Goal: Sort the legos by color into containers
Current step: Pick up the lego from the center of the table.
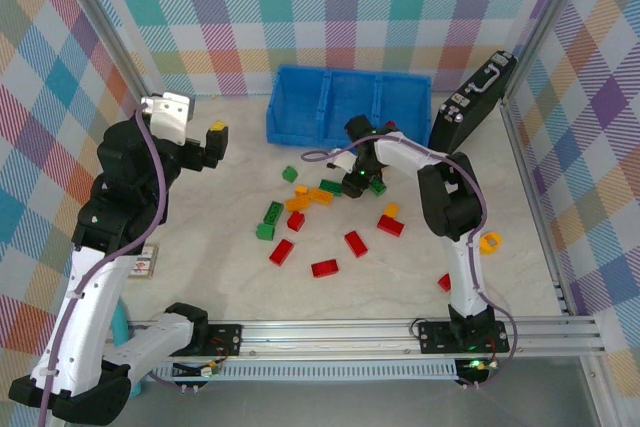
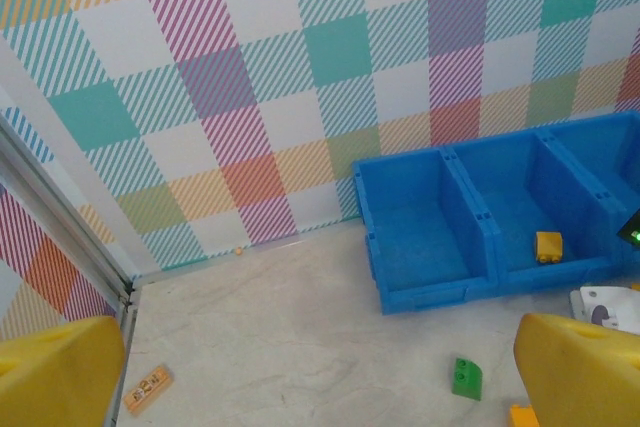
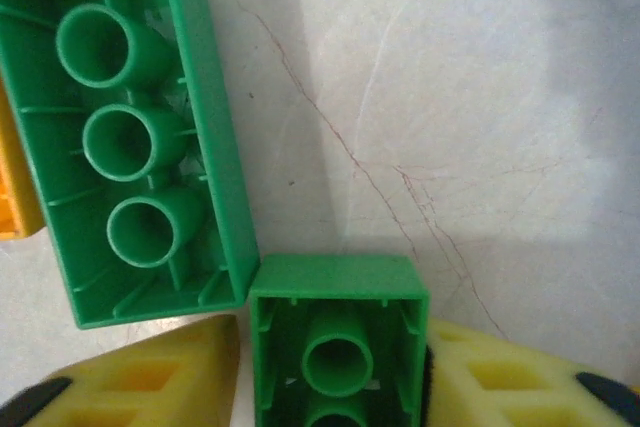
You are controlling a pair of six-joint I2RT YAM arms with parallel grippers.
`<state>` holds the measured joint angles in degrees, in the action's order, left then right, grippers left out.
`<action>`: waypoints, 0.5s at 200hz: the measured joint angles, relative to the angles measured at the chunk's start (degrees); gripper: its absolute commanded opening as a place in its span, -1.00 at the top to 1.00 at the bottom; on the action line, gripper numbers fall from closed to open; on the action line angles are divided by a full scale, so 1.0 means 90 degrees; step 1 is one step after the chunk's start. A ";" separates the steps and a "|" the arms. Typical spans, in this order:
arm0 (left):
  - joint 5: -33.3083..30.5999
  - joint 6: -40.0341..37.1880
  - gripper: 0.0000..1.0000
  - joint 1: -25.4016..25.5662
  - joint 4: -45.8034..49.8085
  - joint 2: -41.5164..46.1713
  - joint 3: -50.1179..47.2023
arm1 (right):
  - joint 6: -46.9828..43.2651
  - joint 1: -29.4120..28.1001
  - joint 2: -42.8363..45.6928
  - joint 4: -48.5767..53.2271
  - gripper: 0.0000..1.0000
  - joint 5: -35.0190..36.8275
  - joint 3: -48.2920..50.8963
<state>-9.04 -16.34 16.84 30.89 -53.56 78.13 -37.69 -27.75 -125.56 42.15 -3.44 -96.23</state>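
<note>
My right pincer (image 3: 330,377) points down at the table, over the far end of the scattered bricks (image 1: 320,222), just short of the blue tray (image 1: 300,132). A small green brick (image 3: 338,332) lies hollow side up directly between my two yellow fingers (image 3: 150,377). Its long axis runs along the gap between them, so they bear on its narrow width. The right finger looks pressed against the brick's side, while a thin sliver seems to part the left finger from it. I cannot tell whether the grasp is firm.

A long green brick (image 3: 130,137), also hollow side up, touches the small one's far left corner and lies at a slight slant. An orange brick (image 3: 12,197) sits against its other side.

My left pincer (image 2: 320,377) hangs spread wide and empty, raised well apart from the pile. The tray's middle compartment holds one yellow brick (image 2: 547,246). The right arm is plainly the nearer for carrying a green brick to the tray.
</note>
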 measured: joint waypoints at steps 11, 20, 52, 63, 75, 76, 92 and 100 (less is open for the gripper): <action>0.0000 0.0000 -1.00 0.0000 0.0000 -0.0010 0.0000 | 0.0039 0.0000 -0.0002 -0.0005 0.37 -0.0007 0.0000; 0.0000 0.0000 -1.00 0.0000 0.0002 -0.0027 0.0000 | 0.0019 0.0000 -0.0002 -0.0010 0.43 -0.0019 -0.0012; 0.0000 -0.0002 -1.00 0.0000 0.0002 -0.0049 0.0000 | 0.0073 0.0000 -0.0002 -0.0017 0.60 -0.0027 -0.0024; -0.0002 -0.0002 -1.00 0.0000 0.0002 -0.0049 0.0000 | 0.0114 0.0000 0.0002 -0.0015 0.61 -0.0027 -0.0024; -0.0002 -0.0005 -1.00 0.0000 0.0002 -0.0049 0.0000 | 0.0197 0.0000 0.0029 0.0000 0.61 -0.0041 -0.0024; -0.0002 -0.0005 -1.00 0.0000 0.0002 -0.0049 0.0000 | 0.0206 0.0000 0.0032 0.0000 0.61 -0.0044 -0.0024; -0.0002 -0.0010 -0.99 0.0000 0.0000 -0.0046 0.0000 | 0.0391 0.0000 0.0165 0.0046 0.59 -0.0138 -0.0024; -0.0002 -0.0024 -1.00 0.0000 0.0002 -0.0046 0.0000 | 0.0500 -0.0002 0.0284 0.0066 0.58 -0.0202 -0.0029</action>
<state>-9.06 -16.56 16.84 30.92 -53.98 78.13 -33.19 -27.77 -123.00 42.74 -5.26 -96.49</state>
